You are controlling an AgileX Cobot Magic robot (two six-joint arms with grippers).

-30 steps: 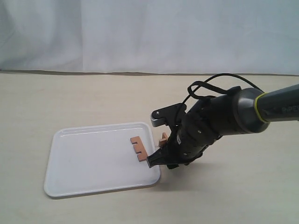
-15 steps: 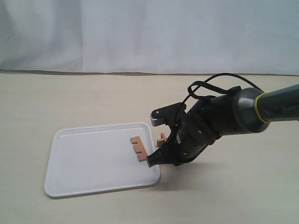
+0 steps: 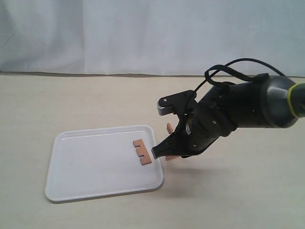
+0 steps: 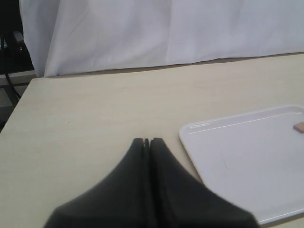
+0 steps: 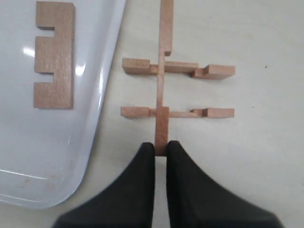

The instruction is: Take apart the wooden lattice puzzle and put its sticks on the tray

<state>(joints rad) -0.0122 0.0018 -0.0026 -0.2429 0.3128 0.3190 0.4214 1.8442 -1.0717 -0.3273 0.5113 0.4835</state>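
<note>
What is left of the wooden lattice puzzle (image 5: 162, 124) is three sticks: one long stick on edge above two others (image 5: 176, 67). My right gripper (image 5: 160, 148) is shut on the long stick's near end, just off the right edge of the white tray (image 3: 95, 162). In the exterior view the right gripper (image 3: 159, 153) holds the long stick, lifted off the rest of the puzzle, beside that edge. One loose notched stick (image 3: 142, 151) lies flat on the tray near its right side; the right wrist view shows this stick (image 5: 53, 54) too. My left gripper (image 4: 147, 141) is shut and empty over bare table left of the tray (image 4: 237, 161).
A pale wooden table (image 3: 71, 105) carries everything, with a white cloth backdrop (image 3: 143, 33) along its far edge. The bulky right arm (image 3: 238, 112) with its looped cable reaches in from the right. The left arm does not show in the exterior view.
The right arm has risen and its gripper has closed on the long stick, lifting it off the other two. The stick on the tray has not moved.
</note>
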